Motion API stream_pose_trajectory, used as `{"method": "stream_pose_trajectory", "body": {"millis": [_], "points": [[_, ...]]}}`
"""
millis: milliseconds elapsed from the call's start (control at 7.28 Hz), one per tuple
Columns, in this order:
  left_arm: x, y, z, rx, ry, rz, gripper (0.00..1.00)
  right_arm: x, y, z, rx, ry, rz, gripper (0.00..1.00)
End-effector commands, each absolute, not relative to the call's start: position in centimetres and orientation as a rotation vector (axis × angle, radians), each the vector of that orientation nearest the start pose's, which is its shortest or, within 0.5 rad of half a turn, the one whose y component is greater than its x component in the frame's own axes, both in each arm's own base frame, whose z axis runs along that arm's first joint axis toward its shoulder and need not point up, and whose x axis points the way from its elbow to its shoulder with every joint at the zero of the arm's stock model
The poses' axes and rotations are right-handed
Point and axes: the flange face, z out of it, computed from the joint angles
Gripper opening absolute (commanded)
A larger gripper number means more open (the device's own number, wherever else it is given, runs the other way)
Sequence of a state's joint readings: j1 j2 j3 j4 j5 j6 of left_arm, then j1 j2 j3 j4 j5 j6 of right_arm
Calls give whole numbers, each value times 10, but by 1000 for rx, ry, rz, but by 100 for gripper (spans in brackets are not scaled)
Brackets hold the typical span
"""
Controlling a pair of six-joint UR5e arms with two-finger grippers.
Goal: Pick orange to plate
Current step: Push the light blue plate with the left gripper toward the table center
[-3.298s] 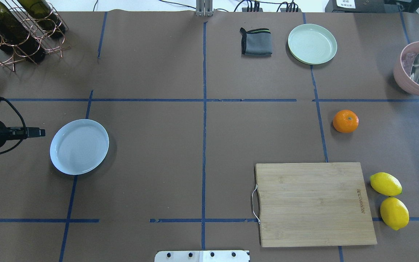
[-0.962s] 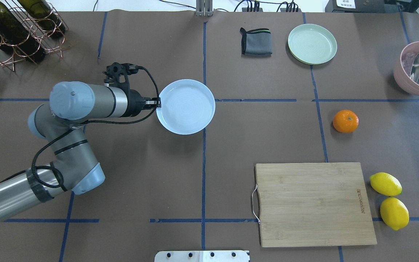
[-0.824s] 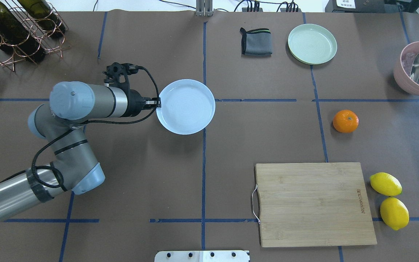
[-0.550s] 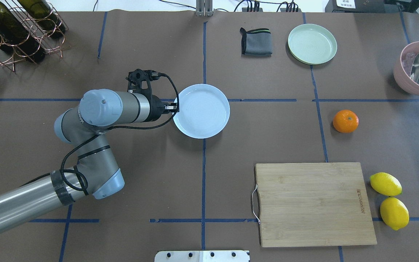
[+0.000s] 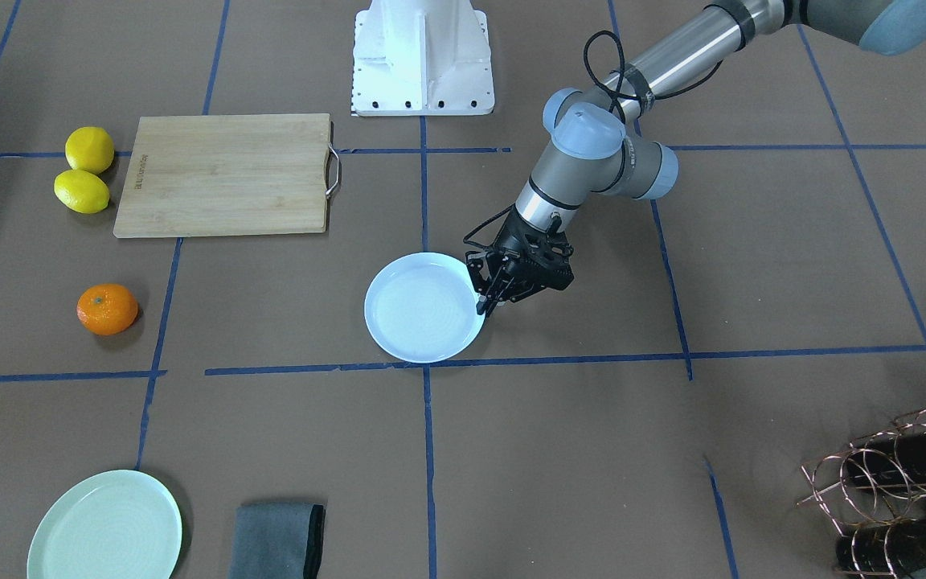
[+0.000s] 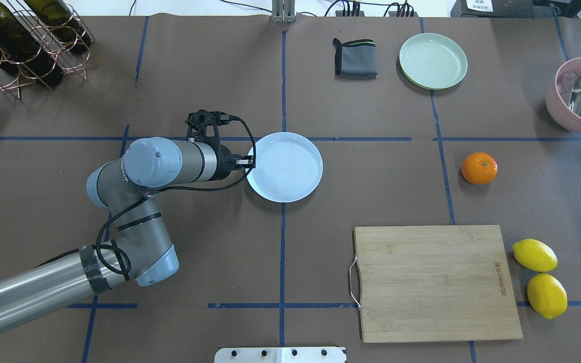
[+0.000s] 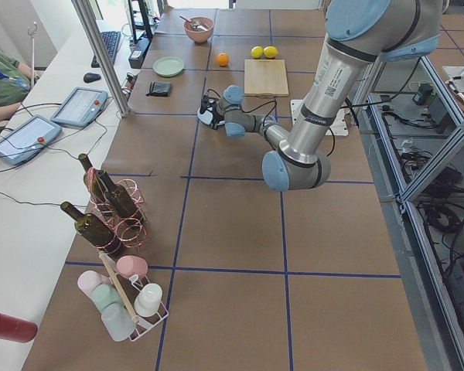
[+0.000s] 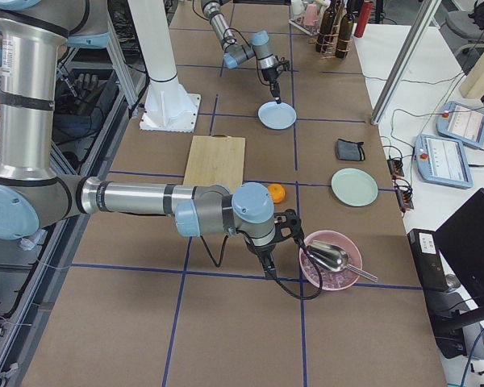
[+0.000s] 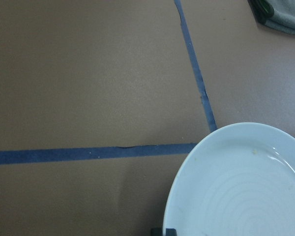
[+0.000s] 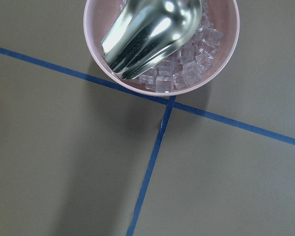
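Observation:
The orange (image 6: 479, 168) lies on the brown table cover at the right, above the cutting board, also seen in the front view (image 5: 107, 309). The pale bluish-white plate (image 6: 284, 167) sits near the table's middle. My left gripper (image 6: 247, 162) is shut on the plate's left rim; in the front view the left gripper (image 5: 484, 305) pinches that edge. The left wrist view shows the plate (image 9: 241, 187) at the bottom right. My right gripper (image 8: 266, 260) appears clearly only in the exterior right view, between the orange (image 8: 278, 193) and the pink bowl; I cannot tell its state.
A wooden cutting board (image 6: 434, 282) lies at the front right with two lemons (image 6: 535, 255) beside it. A mint-green plate (image 6: 432, 61) and grey cloth (image 6: 355, 57) are at the back. A pink bowl (image 6: 580, 96) with ice and a scoop is far right; a bottle rack (image 6: 23, 40) back left.
The left arm carried the plate from the table's left side to the middle, still moving it rightward and nearer over the last second. The orange has not moved.

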State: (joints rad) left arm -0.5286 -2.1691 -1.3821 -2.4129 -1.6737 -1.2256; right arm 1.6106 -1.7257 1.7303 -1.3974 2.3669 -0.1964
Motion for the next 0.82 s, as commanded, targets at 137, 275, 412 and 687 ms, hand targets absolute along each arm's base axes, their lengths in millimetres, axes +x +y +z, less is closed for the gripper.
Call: {"method": "stream_pose_trajectory", "body": {"millis": [137,275,412,687], "points": [[566,-467,291,444,1177,-88,84,79,-434,632,260,-770,-218,100],[561,-469,287,455,1182,-79,100,79,-434,632,260,-770,-219,100],[540,-483,278,496,1133,-26,100,79,-436,629,258,-772,-205,100],[452,-503,247,470,984,138,100,76,-437,619,275,-817,-208,100]]}}
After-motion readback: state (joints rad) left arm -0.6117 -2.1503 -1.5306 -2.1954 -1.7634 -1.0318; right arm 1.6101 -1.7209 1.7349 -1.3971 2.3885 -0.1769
